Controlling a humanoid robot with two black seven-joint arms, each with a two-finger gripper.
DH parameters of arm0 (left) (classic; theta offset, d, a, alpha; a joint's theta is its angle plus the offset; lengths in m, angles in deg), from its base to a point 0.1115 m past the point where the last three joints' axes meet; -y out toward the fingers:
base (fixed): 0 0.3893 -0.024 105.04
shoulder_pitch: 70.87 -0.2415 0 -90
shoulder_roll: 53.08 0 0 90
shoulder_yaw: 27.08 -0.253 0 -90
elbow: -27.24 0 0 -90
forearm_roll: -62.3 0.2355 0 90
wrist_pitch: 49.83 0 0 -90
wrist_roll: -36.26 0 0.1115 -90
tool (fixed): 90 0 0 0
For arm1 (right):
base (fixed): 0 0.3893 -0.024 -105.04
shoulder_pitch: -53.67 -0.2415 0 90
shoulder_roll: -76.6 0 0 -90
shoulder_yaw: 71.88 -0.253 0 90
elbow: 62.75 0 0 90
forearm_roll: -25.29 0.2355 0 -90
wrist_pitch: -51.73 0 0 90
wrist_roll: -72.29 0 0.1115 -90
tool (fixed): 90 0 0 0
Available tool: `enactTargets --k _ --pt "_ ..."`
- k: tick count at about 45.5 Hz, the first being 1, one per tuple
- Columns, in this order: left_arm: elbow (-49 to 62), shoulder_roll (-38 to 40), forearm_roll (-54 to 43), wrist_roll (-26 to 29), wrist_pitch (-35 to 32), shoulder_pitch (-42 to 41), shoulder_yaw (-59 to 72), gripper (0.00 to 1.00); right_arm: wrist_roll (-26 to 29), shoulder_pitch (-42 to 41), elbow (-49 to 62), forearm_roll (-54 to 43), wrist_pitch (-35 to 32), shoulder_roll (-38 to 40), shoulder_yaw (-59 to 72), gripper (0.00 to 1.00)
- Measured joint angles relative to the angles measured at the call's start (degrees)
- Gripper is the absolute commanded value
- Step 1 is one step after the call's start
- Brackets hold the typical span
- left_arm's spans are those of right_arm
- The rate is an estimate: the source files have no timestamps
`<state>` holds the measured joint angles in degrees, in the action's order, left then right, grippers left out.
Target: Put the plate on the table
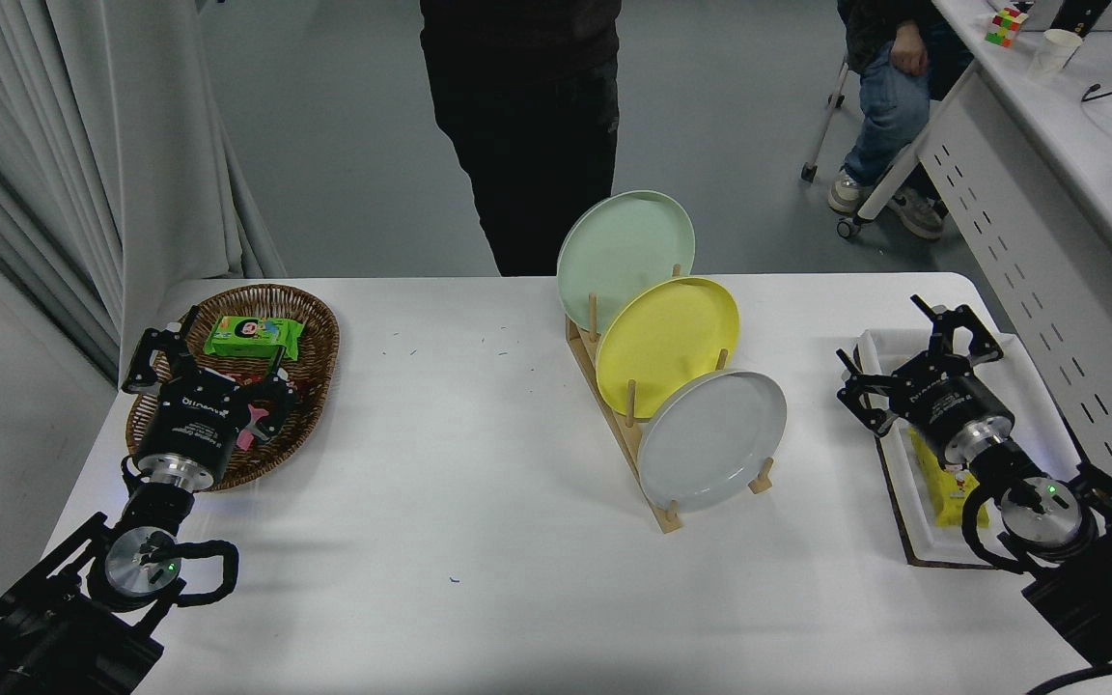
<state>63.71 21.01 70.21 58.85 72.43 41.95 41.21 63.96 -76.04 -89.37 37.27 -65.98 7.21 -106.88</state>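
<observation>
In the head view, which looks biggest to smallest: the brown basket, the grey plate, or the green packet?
1. Wicker basket, widest of the three.
2. Grey plate, on edge in the wooden rack, smaller than the basket.
3. Green packet, lying in the basket, clearly smallest.

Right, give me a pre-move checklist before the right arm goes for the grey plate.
1. Grey plate upright in the front slot of the wooden rack: ok.
2. Right end effector open and empty: ok.
3. Path from it to the plate's rim free of objects: ok.
4. Bare table left of the rack for set-down: ok.
5. Left end effector parked over the basket: ok.
6. Yellow plate touching the grey one: cannot tell.
</observation>
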Motion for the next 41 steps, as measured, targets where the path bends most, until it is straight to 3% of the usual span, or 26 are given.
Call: enactTargets --k 41 --pt "0.0 0.0 0.0 0.0 0.0 0.0 0.0 0.98 2.0 -4.5 -4.4 2.2 0.1 6.5 12.8 1.0"
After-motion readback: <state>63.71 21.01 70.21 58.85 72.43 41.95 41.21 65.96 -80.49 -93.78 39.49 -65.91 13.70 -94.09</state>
